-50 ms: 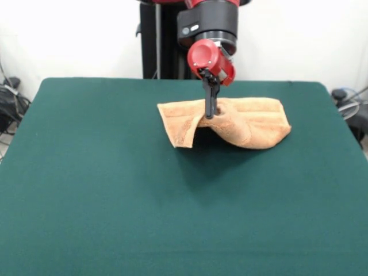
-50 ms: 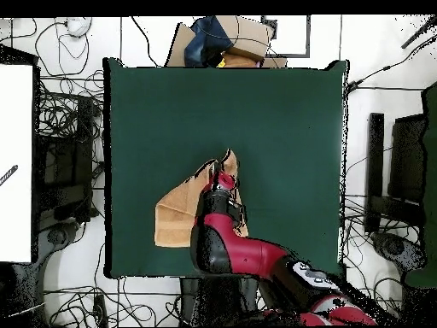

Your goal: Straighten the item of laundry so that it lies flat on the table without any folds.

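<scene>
My pincer (image 1: 210,109) grips the towel (image 1: 253,123) near its middle, fingers pinched narrow on a raised peak of cloth, arm coming down at a slant from above. The towel, light orange-tan, sits on the far half of the green surface (image 1: 103,195), approx. centred side to side in the front view. It is not flat: the held part is lifted off the surface, making a tent w/ a dark hollow under it. One flap hangs down on the picture's left side, its corner touching the surface; the rest lies bunched and rounded toward the right, w/ a woven band visible along the hanging flap.

Overhead view: the towel (image 2: 175,218) shows partly under my arm (image 2: 226,248), one broad part spread toward the picture's left, a narrower strip running up past the pincer (image 2: 224,171). The red-and-black arm covers the middle of the cloth. Cables & gear lie on the floor around the surface (image 2: 273,111); a cardboard box (image 2: 243,34) sits past its top edge.
</scene>
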`<state>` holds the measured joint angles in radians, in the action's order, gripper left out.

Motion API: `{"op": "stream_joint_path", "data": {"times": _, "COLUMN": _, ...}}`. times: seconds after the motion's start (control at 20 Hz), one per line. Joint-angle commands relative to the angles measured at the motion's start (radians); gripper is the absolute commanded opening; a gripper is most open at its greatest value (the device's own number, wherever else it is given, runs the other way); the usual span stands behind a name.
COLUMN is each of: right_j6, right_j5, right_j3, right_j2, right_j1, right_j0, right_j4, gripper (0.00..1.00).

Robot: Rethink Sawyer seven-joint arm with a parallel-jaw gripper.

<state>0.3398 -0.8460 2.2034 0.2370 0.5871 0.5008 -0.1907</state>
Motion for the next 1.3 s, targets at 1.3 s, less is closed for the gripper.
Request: {"op": "stream_joint_path", "data": {"times": 1.3, "right_j6": 0.384, "right_j5": -0.027, "right_j3": -0.130, "right_j2": 0.057, "right_j1": -0.031, "right_j0": -0.011, "right_j4": -0.006, "gripper": 0.00}}
